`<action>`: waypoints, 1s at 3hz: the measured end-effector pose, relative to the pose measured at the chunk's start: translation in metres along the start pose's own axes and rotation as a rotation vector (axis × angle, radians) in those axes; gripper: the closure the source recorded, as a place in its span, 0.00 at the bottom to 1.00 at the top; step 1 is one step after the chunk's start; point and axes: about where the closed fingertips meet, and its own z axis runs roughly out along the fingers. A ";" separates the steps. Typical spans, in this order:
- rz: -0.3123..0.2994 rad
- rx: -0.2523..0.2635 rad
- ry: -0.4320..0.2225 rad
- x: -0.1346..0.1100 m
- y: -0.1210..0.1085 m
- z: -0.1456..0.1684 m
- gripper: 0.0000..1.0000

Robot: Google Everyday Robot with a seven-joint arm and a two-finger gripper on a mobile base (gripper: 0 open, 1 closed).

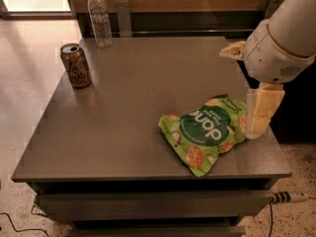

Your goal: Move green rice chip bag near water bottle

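Observation:
The green rice chip bag (207,131) lies flat on the grey table (128,112), near its front right corner, with the dark-green round label facing up. The water bottle (100,19) stands upright at the table's far left edge, clear with a white cap. My gripper (259,111) hangs from the white arm (281,38) at the right, just beside the bag's right end and low over the table's right edge. It holds nothing that I can see.
A brown-gold drink can (76,65) stands on the table's left side, in front of the bottle. A wooden wall with a dark ledge (187,21) runs behind the table. A cable (291,197) sticks out under the front right corner.

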 end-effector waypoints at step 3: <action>-0.129 -0.202 -0.092 -0.010 -0.003 0.102 0.01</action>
